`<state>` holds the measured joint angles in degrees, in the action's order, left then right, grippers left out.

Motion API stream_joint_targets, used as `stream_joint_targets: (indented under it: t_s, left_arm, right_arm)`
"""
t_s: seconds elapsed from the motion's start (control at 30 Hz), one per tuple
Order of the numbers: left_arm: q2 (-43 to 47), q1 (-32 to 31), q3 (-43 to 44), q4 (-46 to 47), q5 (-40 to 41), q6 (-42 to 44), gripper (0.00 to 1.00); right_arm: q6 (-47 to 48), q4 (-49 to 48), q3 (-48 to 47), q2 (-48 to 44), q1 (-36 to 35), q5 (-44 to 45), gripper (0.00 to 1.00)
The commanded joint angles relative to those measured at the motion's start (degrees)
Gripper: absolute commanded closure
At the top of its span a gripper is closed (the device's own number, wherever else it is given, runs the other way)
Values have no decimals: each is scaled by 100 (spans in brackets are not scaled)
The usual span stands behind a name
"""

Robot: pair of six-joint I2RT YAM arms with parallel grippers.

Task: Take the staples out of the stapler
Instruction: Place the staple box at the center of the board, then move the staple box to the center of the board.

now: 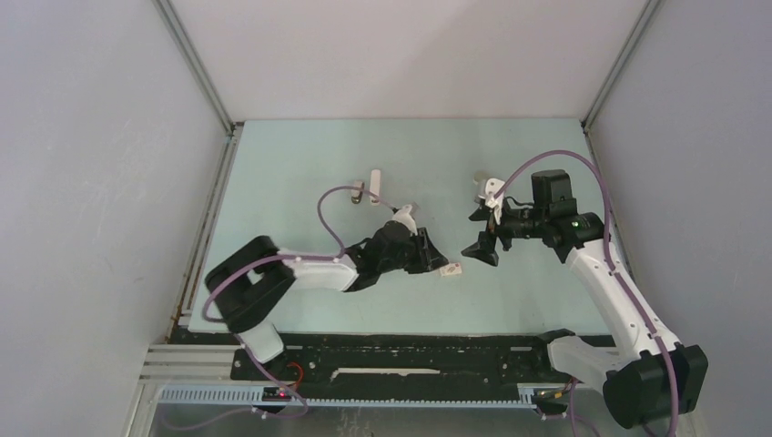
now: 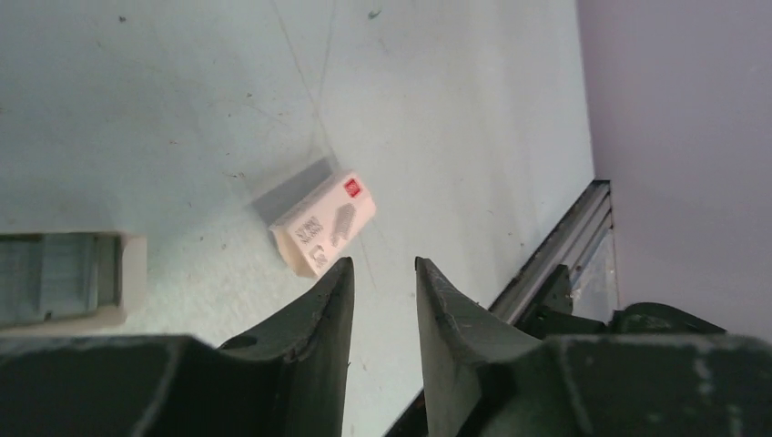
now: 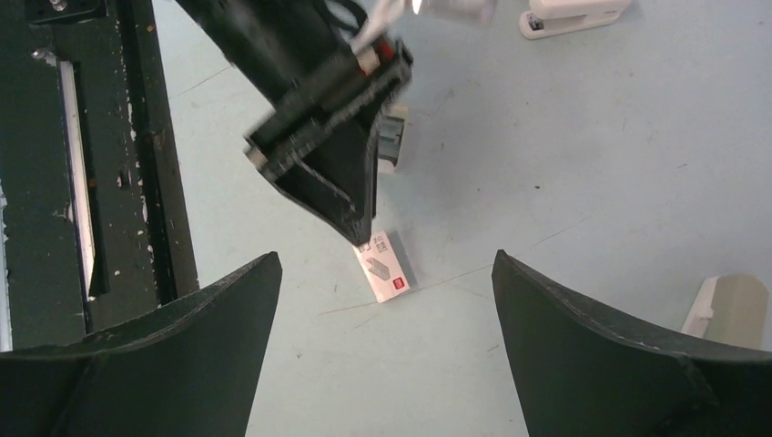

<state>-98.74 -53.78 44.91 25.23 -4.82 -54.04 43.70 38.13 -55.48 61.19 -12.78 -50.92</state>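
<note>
The left pincer [image 2: 382,264] hangs released, jaws a narrow way apart with nothing between them, tips just short of a small white printed cardboard box [image 2: 326,223] lying on the pale blue-green surface [image 2: 182,91]; the right pincer [image 3: 384,259] gapes wide and empty, probably readied to reach; the small grey-beige-topped, white-bottomed stapler [image 3: 728,309] lies just beside it, untouched; grey staples show in a small open tray, the stapler's own presumably not yet unloaded.

No text legible. Small white box [image 2: 325,224] carried a red square label [image 2: 353,188] and grey print, both too blurred to read.
</note>
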Motion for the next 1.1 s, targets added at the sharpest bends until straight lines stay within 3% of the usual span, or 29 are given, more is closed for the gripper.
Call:
stream_joint_targets:
  t_s: [0.0,0.17,0.37,0.53,0.67,0.83,1.07]
  left_arm:
    - [1137,-42,-315,-672,463,601,62]
    - [2178,-36,-859,-1168,1052,1449,52]
    - [2840,187,-972,-2074,1935,2488,49]
    - [3105,1141,-1402,-1444,1458,2066,51]
    - [3802,1385,-1901,-1145,1648,1888,51]
    - [5318,1384,-2402,-1721,2516,2019,50]
    - [7768,1396,-3127,-2820,3276,1859,30]
  right_arm:
    - [586,406,-50,91,18,-206,5]
    - [1435,866,-27,258,-54,-418,5]
    - [2419,657,492,437,-589,-186,4]
    - [926,-994,522,1070,-1771,1341,4]
    - [261,-1129,-60,2020,-2268,1890,5]
    - [-442,-1188,-869,3147,-2804,2848,6]
    - [-934,-945,-1689,4166,-3161,3464,7]
